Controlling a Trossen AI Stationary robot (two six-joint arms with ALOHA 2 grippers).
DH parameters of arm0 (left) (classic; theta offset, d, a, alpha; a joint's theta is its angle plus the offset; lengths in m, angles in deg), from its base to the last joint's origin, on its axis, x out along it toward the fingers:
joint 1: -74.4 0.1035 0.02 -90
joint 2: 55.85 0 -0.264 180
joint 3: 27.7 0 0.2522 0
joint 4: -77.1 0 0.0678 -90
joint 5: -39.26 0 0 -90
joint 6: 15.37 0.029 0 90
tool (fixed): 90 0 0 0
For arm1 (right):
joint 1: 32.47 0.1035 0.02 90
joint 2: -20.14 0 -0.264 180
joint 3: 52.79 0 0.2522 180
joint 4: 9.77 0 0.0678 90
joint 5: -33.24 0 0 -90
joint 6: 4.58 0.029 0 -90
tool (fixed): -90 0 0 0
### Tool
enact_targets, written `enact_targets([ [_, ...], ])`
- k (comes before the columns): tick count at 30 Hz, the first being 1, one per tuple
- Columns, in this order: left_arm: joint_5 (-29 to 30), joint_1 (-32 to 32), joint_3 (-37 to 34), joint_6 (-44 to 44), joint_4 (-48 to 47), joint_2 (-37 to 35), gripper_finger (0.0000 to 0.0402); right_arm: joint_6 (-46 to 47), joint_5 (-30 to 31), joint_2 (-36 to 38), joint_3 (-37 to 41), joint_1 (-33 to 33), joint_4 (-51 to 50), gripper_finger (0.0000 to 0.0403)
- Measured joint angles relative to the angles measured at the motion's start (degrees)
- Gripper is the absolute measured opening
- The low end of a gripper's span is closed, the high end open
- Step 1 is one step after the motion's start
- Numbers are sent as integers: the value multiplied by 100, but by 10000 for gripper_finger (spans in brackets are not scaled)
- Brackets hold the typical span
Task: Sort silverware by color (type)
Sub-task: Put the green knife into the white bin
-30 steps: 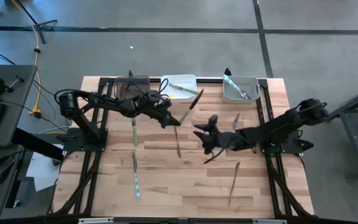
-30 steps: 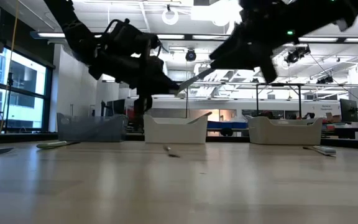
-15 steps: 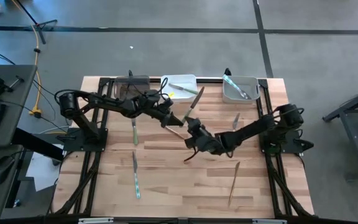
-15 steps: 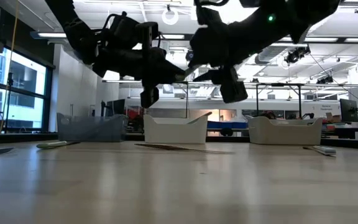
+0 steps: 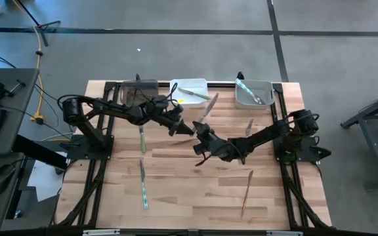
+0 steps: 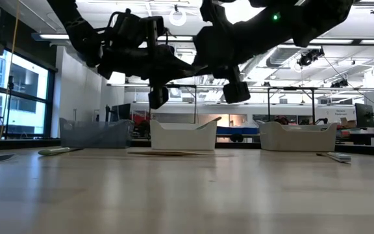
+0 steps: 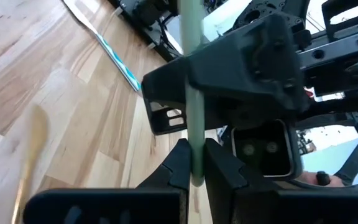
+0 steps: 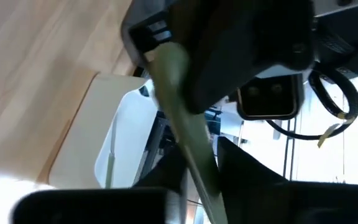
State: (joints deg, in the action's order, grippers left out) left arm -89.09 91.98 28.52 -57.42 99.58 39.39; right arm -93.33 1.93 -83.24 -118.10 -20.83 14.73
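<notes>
A pale green-handled piece of silverware [image 5: 207, 106] hangs over the middle of the table, its metal end pointing toward the white bin [image 5: 189, 84]. My left gripper [image 5: 179, 126] is shut on it, and my right gripper [image 5: 201, 135] is still closing on the same handle just beside the left one. Other silverware lies flat on the table: a brown piece [image 7: 33, 140] below the grippers, two pale pieces [image 5: 142, 139] [image 5: 143, 187] at the left, a brown one [image 5: 247, 190] at the near right. My left gripper pinches the green handle near its free end [image 7: 195, 146] between its two fingers, coming about level from the table's left. The piece runs on past the fingers, lifted clear of the table. My right gripper has the same handle [image 8: 188, 134] between its two fingers, farther along toward the metal end. It comes about level from the table's right, with the fingers across the handle.
Three bins stand along the far edge: a dark one [image 5: 138, 92], the white one with green pieces inside, and a grey one [image 5: 253, 97] with blue pieces. A short piece [image 5: 249, 126] lies in front of the grey bin. A blue-handled piece [image 7: 118, 59] lies near the arm's base.
My right gripper has gone toward the table's left and far edge, rolling about its own line, and has come up against my left gripper at the green piece. The brown piece on the table below has slid and turned about. The green piece stays lifted.
</notes>
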Motion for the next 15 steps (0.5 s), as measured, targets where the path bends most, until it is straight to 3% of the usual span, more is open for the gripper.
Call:
enact_targets([
  [5,-29,12,0,38,-10,-11,18,200,-4,-4,20,7,-78,11],
  [15,538,47,0,1297,96,-53,111,1357,-131,-15,20,-124,-44,4],
])
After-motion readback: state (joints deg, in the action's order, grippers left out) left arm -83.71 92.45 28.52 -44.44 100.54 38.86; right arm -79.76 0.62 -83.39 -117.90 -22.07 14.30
